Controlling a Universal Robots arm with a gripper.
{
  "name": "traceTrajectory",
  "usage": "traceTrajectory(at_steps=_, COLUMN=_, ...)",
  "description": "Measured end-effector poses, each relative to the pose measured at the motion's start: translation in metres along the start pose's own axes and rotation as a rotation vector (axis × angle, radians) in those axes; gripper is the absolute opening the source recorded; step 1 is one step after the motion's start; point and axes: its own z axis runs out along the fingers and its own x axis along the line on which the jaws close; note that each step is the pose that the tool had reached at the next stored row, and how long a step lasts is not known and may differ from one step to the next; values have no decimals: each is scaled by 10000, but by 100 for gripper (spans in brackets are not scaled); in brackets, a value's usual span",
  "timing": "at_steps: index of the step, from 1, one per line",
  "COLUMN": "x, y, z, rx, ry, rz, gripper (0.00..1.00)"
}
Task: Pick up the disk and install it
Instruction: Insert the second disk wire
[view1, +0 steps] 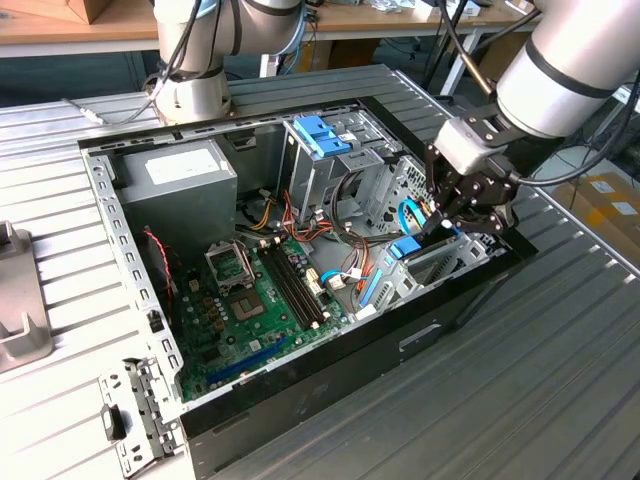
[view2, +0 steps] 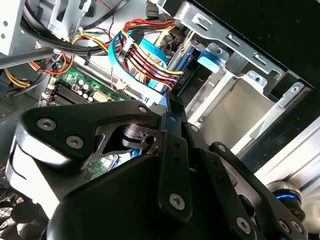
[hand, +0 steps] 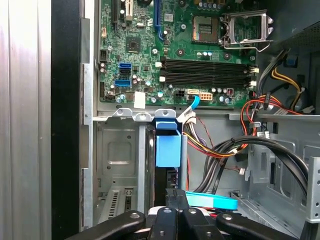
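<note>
Inside the open computer case (view1: 300, 250), left to right in the exterior view, I am passing the power supply (view1: 180, 180), then the motherboard (view1: 250, 300), and my claw (view1: 447, 226) is closed against the end of the disk (view1: 425, 255) edge-up in the drive bay (view1: 450, 265).

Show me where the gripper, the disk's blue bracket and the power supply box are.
gripper (view1: 447, 222), exterior view, between its fingertips.
blue bracket (hand: 167, 147), first wrist view, its flat front face.
power supply box (view1: 175, 180), exterior view, its top face.
</note>
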Motion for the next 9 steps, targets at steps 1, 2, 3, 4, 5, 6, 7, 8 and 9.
traceTrajectory(at_steps=1, x=-1, y=-3, z=-10, rx=1, ry=-7, rz=-1, gripper=10)
traceTrajectory(at_steps=2, x=-3, y=-4, z=-24, rx=2, ry=-16, rz=-1, gripper=10)
traceTrajectory(at_steps=3, x=-6, y=-6, z=-52, rx=1, ry=-7, rz=-1, gripper=10)
traceTrajectory(at_steps=4, x=-9, y=-8, z=-73, rx=0, ry=6, rz=-1, gripper=10)
traceTrajectory(at_steps=5, x=-11, y=-9, z=-89, rx=0, ry=6, rz=0, gripper=10)
traceTrajectory(at_steps=6, x=-12, y=-9, z=-107, rx=0, ry=7, rz=0, gripper=10)
traceTrajectory(at_steps=7, x=-16, y=-10, z=-134, rx=0, ry=11, rz=0, gripper=10)
traceTrajectory(at_steps=8, x=-17, y=-11, z=-143, rx=0, ry=10, rz=0, gripper=10)
traceTrajectory(at_steps=9, x=-18, y=-11, z=-156, rx=0, ry=9, rz=0, gripper=10)
